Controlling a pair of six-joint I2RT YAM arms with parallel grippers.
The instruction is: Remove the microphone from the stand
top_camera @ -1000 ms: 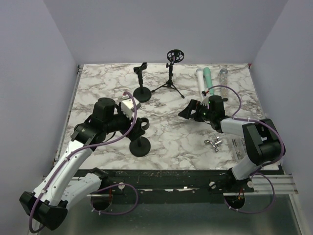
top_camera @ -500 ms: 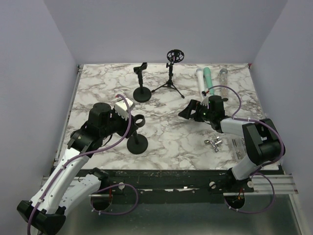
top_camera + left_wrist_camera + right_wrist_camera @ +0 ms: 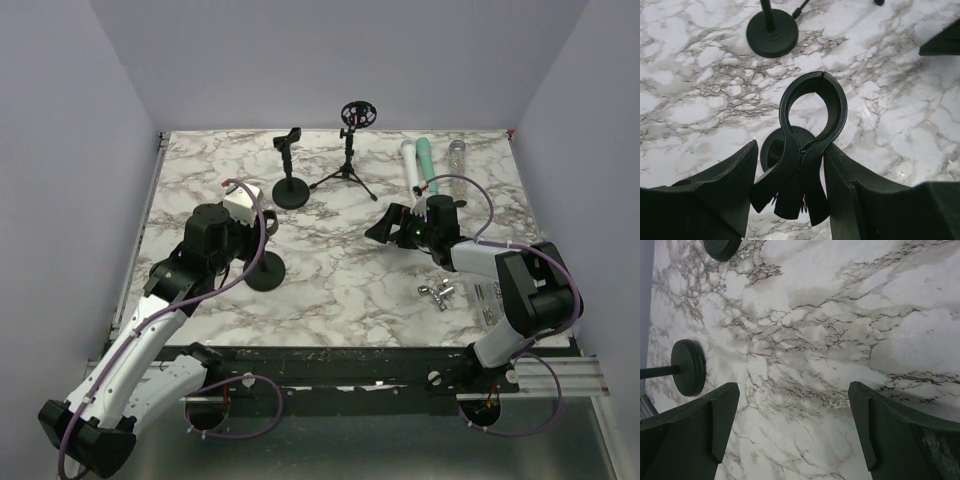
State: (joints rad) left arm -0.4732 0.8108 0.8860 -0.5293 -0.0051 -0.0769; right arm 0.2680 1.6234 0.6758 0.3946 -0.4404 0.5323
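The stand [image 3: 265, 272] had shifted leftward, left fingers [image 3: 725, 185] clamped on its clip [image 3: 797, 167] (empty, so removal looked done); right fingers [image 3: 700, 420] spread.

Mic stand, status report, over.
Left gripper shut on stand clip. Clip ring empty. Right gripper open, holding nothing. Second stand stands apart beyond, not in the way.

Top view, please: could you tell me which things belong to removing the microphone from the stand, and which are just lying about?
Job: left fingers, the clip stand they grip.
Lying about: three loose microphones, other round-base stand, tripod stand, metal fittings.
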